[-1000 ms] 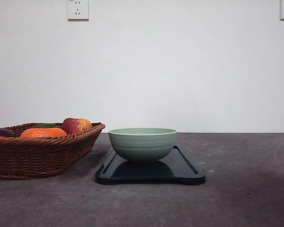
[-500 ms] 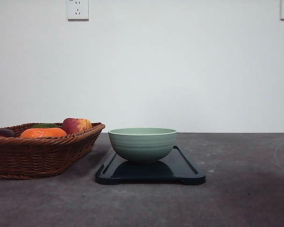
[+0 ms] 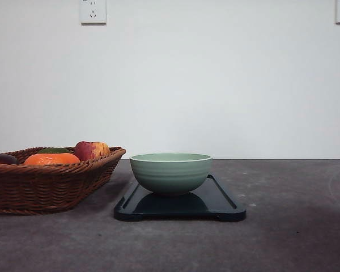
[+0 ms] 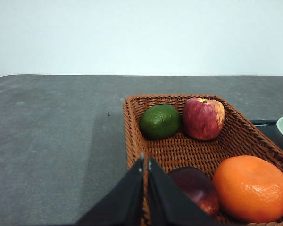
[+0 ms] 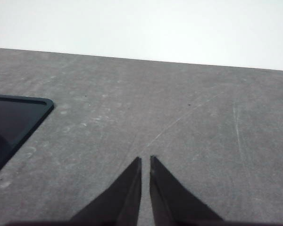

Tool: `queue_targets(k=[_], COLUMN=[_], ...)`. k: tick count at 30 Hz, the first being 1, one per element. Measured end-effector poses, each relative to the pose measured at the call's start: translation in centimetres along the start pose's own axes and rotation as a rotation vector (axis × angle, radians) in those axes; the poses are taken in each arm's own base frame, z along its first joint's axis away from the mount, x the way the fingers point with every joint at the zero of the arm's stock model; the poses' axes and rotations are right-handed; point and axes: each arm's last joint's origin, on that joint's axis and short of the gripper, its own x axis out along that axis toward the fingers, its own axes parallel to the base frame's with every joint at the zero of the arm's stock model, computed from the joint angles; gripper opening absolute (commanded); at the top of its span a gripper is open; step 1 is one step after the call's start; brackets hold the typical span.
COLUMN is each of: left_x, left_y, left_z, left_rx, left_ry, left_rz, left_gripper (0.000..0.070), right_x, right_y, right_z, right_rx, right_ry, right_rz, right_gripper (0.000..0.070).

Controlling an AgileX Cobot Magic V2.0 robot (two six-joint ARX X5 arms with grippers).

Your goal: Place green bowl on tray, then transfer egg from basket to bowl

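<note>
Green bowl: upright on tray, centre.
Basket: left of tray; egg not discernible.
My left gripper: fingers together, over basket's near-left rim.
My right gripper: fingers together, over bare table.

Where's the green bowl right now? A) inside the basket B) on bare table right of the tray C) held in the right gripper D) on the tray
D: in the front view the green bowl sits on the dark tray, beside the basket.
</note>
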Motion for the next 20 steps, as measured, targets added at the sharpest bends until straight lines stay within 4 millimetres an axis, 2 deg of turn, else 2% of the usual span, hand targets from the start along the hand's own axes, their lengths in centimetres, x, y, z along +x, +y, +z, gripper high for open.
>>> queue_targets(k=[20], left_x=[0.0], left_y=[0.0], left_z=[0.0], left_rx=[0.0], left_ry=[0.0], left_rz=[0.0], left_gripper=[0.0], right_x=[0.0], right_y=[0.0], right_z=[0.0], right_rx=[0.0], right_ry=[0.0], right_rz=[0.0], right_gripper=[0.0026])
